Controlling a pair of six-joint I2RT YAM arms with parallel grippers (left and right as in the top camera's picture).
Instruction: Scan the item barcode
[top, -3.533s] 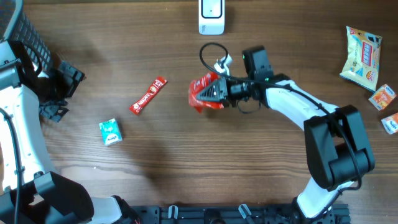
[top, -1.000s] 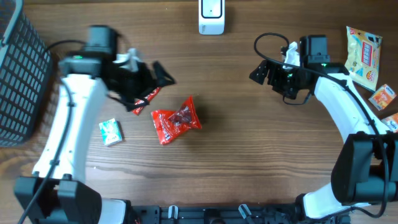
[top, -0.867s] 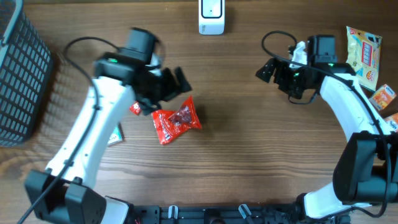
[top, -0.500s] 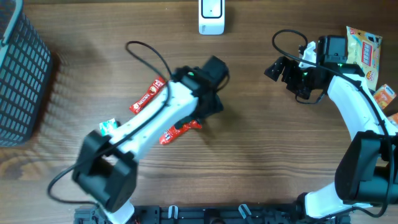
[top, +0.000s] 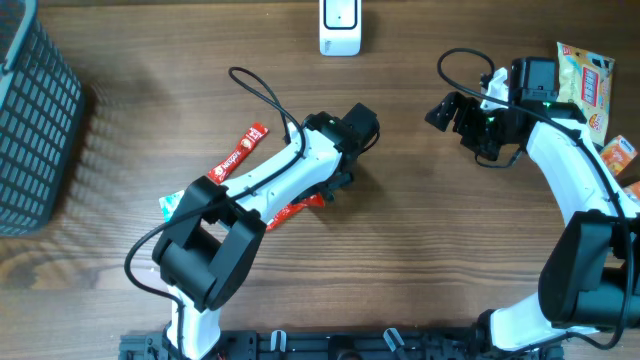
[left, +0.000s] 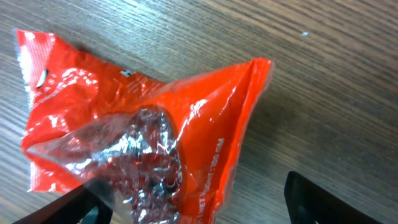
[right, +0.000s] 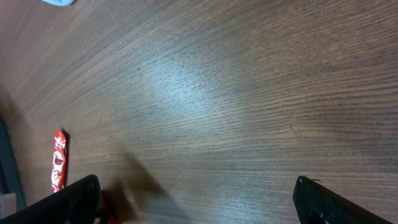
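Seen from overhead, the left arm is hiding most of the crinkly red plastic snack packet (top: 297, 206) lying on the wooden table (top: 420, 280); only one edge is peeking out. In the wrist view, the left gripper (left: 186, 208) is spread around the packet, its fingertips cropped and contact unclear. The right gripper (right: 199, 199) is hanging released, holding nothing. The frame's top edge is cutting off the white scanner (top: 340, 28).

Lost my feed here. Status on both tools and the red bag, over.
Left tool open over red bag, bag on table. Right tool open, empty, well clear. Red stick sachet lies nearby.
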